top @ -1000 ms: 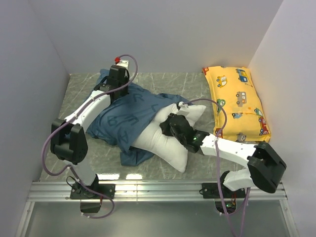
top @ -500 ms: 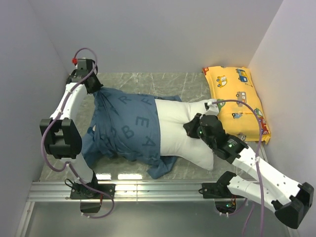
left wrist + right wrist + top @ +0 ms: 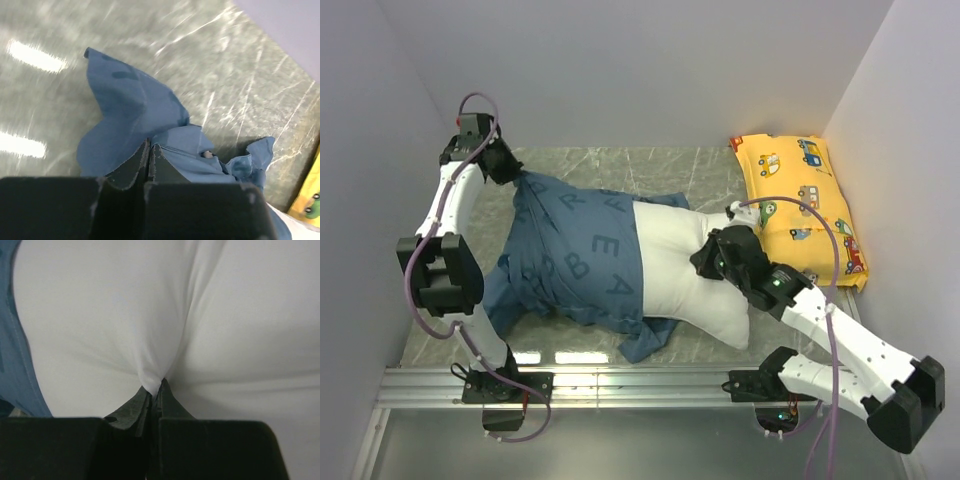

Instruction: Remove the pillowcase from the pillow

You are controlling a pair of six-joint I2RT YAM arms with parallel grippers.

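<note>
Aluminium rail [image 3: 640, 385], silver, across the bottom of the frame; both arm bases are bolted to it.

Right gripper [image 3: 708, 262], black, two fingers, right of centre. Fingers are clenched on a pinch of white cover; the wrist view shows the cloth puckered to a point between the tips.

Plump white rectangular pillow [image 3: 682, 275], centre of frame, lying on the table. Its right half is bare, and its left half is inside the cover.

Soft blue fabric pillowcase printed with darker letters [image 3: 582, 250], left of centre. It is stretched from the pillow's middle towards the upper left, and a loose flap trails at the lower centre near the rail.

Left gripper [image 3: 512, 174], black, upper left of the frame. Fingers are clamped on the bunched closed end of the pillowcase, which is drawn taut.

Grey marbled table top [image 3: 670, 165], under everything.

Yellow cloth pillow printed with cartoon cars [image 3: 800, 200], upper right, against the wall. It is just beside the white pillow and plays no part.

Step in hand, as I judge it: mid-covering, about half done, one arm anchoring the pillow while the other pulls the cover on.

Next move calls for travel back towards the pillow, as the left arm already looks close to the wall. It will probably need to regrip nearer the open hem, while the right pinch lets go.
</note>
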